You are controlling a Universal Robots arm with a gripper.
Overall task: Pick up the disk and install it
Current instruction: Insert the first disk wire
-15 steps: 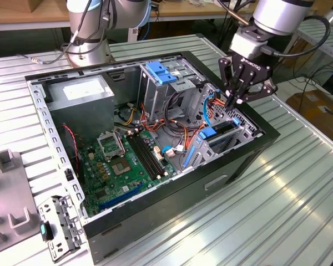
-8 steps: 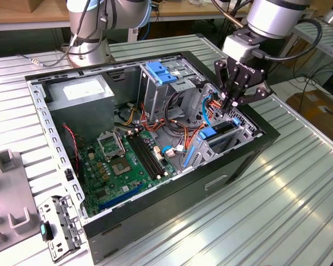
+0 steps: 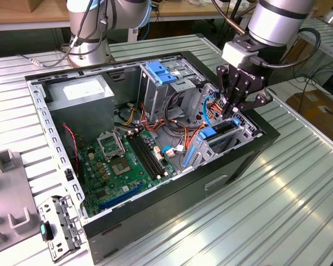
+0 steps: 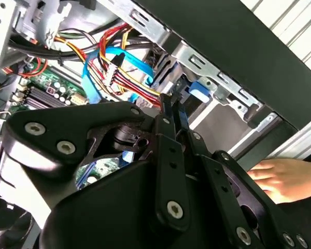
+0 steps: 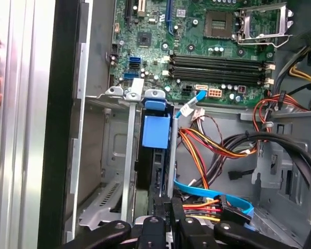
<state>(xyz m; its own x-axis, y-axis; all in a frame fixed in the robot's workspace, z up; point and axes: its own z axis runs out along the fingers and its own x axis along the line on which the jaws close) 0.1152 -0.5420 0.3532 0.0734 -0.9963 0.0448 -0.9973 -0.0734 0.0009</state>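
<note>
My pincer (image 3: 233, 108) hangs inside the open computer case (image 3: 255, 160), at the drive bay (image 3: 225, 141) along the case's side wall, and its fingers (image 4: 168, 111) are pressed together on the upper edge of the disk (image 3: 217, 134). The disk stands on edge in that bay, its dark body sunk between the grey metal walls and its blue carrier frame (image 5: 155, 129) showing at the end toward the motherboard (image 3: 125, 160). Just beside the disk, toward the middle of the case, a thin blue cable (image 5: 212, 194) curves past a bundle of red, yellow and orange wires (image 5: 202, 148). Beyond these lies the green motherboard on the case floor, with its black memory slots (image 5: 217, 65). Farther in rises a grey metal cage topped by a ribbed blue clip (image 3: 162, 72). Outside the case, a person's hand (image 4: 285, 179) is at the ribbed tabletop (image 3: 299, 194), away from the case's black wall.
</note>
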